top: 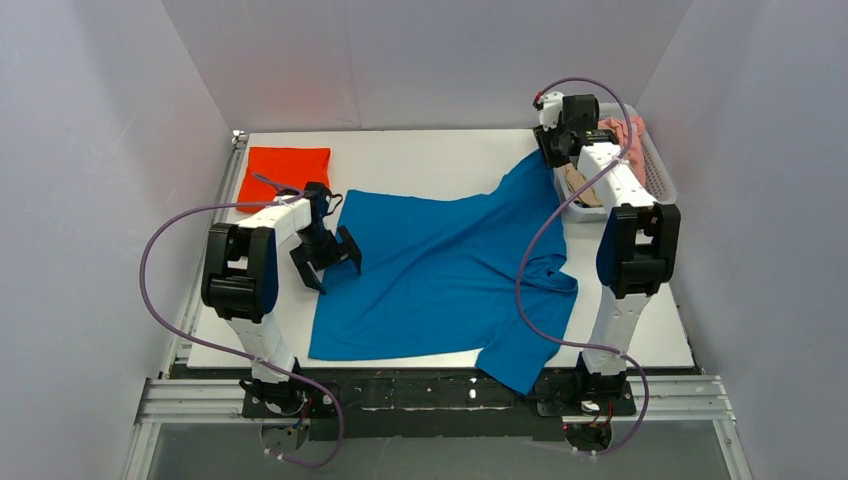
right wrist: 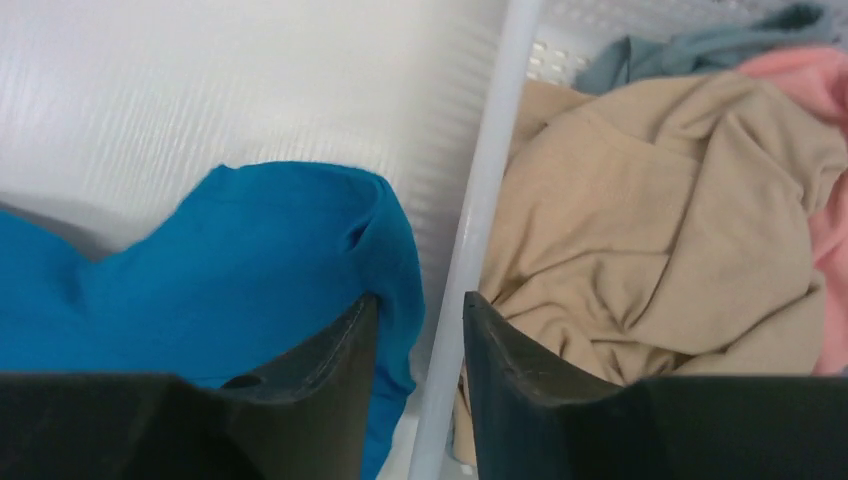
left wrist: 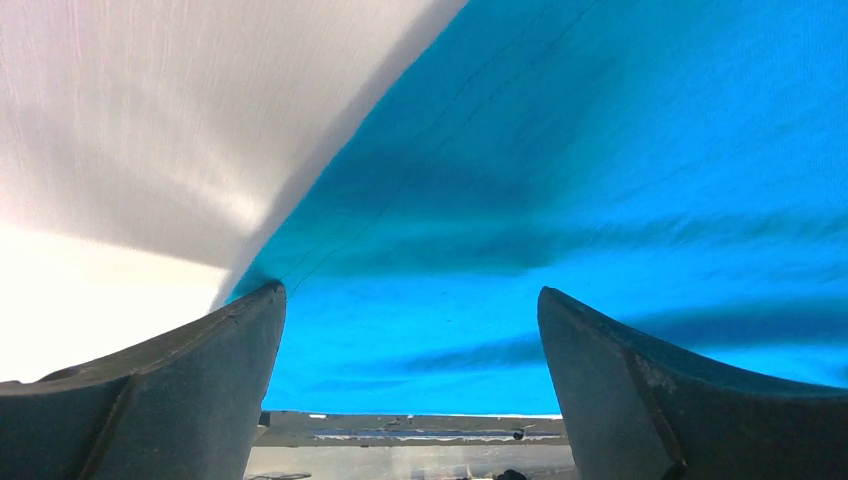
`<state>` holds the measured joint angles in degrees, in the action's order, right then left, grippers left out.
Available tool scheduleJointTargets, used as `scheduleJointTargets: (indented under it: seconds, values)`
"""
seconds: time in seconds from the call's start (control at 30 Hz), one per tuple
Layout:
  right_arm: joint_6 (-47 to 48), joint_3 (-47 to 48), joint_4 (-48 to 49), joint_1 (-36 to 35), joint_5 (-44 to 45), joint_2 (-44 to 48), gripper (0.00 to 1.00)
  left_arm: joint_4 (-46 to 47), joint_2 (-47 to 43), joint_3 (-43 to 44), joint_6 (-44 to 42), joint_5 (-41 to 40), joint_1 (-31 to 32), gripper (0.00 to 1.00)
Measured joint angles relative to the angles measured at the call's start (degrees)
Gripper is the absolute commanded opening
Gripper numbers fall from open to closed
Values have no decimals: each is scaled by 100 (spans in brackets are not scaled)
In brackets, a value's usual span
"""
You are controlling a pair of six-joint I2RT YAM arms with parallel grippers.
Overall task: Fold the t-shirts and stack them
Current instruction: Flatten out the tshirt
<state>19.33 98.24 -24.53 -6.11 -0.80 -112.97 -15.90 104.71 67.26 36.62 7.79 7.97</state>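
Note:
A bright blue t-shirt lies spread across the middle of the table; one corner reaches up to the basket. An orange-red t-shirt lies folded at the back left. My left gripper is open and empty over the blue shirt's left edge, and the left wrist view shows its jaws wide apart above the blue cloth. My right gripper is at the shirt's far corner beside the basket. Its jaws stand a little apart, with the blue cloth against the left finger, not pinched.
A white mesh basket stands at the back right; its rim runs just under my right fingers. It holds a beige shirt, a pink one and a grey-blue cloth. The blue shirt overhangs the table's near edge.

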Motion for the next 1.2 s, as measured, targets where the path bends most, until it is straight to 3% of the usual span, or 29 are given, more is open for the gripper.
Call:
scheduleJointTargets:
  seconds: [0.1, 0.13, 0.47, 0.73, 1.0, 1.2]
  values:
    - [-221, 186, -170, 15, 317, -96, 77, -11, 0, 15, 0, -9, 0, 98]
    - [-264, 227, -236, -9, 389, -138, 79, -9, 0, 22, 0, -11, 0, 98]
    - [-874, 175, -527, -315, 490, -59, 81, -120, -24, 396, 61, 13, 0, 98]
    - [-2583, -1624, -474, -693, -92, 1222, 81, 72, 190, 1604, 240, 361, 173, 98]
    - [-3532, -3049, -415, -852, -413, 1499, 80, 428, 1963, 2983, 264, 610, 730, 98]
    - [-3674, -3281, -361, -826, -498, 1613, 80, -468, 2999, 4675, 236, 254, 876, 98]
